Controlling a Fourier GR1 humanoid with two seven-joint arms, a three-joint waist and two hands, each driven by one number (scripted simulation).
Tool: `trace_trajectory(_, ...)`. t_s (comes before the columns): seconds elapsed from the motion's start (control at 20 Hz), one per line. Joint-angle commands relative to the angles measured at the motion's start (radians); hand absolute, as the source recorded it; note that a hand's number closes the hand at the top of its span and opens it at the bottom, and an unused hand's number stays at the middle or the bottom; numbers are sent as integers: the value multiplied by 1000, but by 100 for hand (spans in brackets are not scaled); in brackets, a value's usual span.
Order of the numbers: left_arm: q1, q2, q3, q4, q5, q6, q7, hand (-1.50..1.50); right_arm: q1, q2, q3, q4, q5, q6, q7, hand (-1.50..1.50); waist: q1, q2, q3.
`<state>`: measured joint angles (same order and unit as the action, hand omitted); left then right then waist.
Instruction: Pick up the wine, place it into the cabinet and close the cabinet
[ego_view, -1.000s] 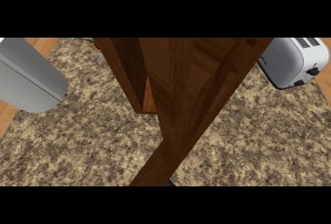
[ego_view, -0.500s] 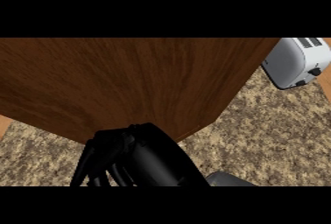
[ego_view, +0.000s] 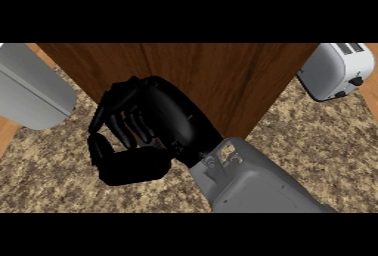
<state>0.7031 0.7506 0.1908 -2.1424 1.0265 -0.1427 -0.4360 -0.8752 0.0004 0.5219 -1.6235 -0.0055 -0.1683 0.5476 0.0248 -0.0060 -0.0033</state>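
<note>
Grey forearm (ego_view: 251, 185) enters from the lower right above the speckled stone counter (ego_view: 310, 150), and its black right hand (ego_view: 151, 127) has the fingers curled in toward the thumb, with nothing I can see between them. Just behind the hand stands the cabinet (ego_view: 221, 75), a brown wooden panel; I cannot tell where the wine is. Farther back, a white toaster (ego_view: 336, 70) sits at the right and a grey rounded shape (ego_view: 33, 95) at the left.

Cabinet (ego_view: 221, 80): one, brown wood
Toaster (ego_view: 336, 70): one
Right hand (ego_view: 159, 125): one, black
Forearm (ego_view: 251, 185): one, grey
Counter (ego_view: 310, 145): one, speckled
Grey rounded object (ego_view: 29, 95): one, left edge
</note>
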Motion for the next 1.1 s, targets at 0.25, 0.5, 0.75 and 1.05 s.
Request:
trace_trajectory(0.25,-98,-32,-97,0,-75,48,80,-150,-93,-28,-177,308,-6,71,-175,150,-12,14,3)
trace_trajectory(0.5,-150,-58,-160,-44,-99,133,130,-150,-151,-103,-271,366,-37,134,-211,150,-18,13,3)
trace_trajectory(0.75,-239,-81,-199,-34,-119,193,141,-150,-167,-134,-285,464,-19,151,-299,150,-22,24,3)
trace_trajectory(1.05,-292,-116,-251,25,-166,224,143,-150,-184,-169,-310,472,-48,192,-326,150,-32,24,3)
